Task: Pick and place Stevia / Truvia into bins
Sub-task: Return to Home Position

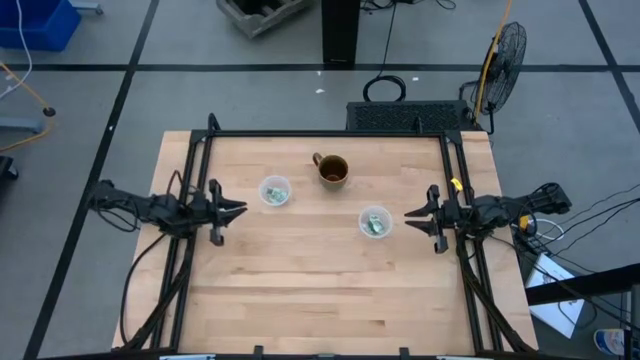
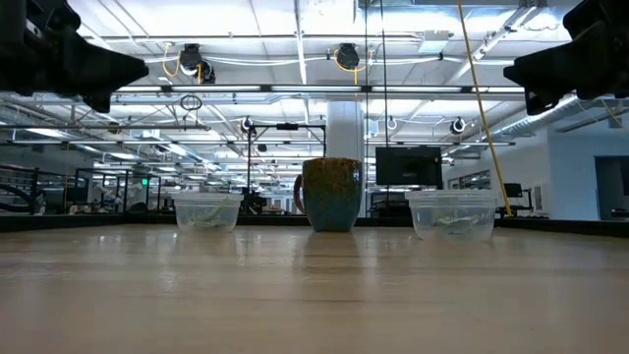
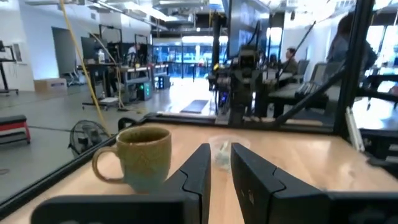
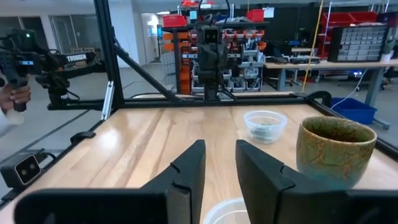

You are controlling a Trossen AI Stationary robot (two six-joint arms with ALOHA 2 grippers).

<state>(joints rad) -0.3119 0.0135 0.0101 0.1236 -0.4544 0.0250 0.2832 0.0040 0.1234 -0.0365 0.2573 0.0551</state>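
Observation:
Two clear cups stand on the wooden table. The left cup (image 1: 275, 191) (image 2: 206, 211) (image 4: 265, 124) and the right cup (image 1: 375, 222) (image 2: 452, 213) (image 3: 222, 149) each hold pale green and white packets (image 1: 277, 190) (image 1: 376, 224). I see no packet lying on the bare table. My left gripper (image 1: 240, 210) (image 3: 221, 167) hovers above the table's left side, open by a narrow gap and pointing right. My right gripper (image 1: 410, 215) (image 4: 220, 165) hovers at the right side beside the right cup, open by a narrow gap; that cup's rim (image 4: 231, 210) shows just below its fingers.
A brown-green mug (image 1: 332, 170) (image 2: 332, 194) (image 3: 140, 155) (image 4: 336, 152) stands between the cups, toward the far edge. A black frame (image 1: 330, 135) borders the table's far, left and right sides. A person's hand (image 4: 12, 93) shows beyond the table.

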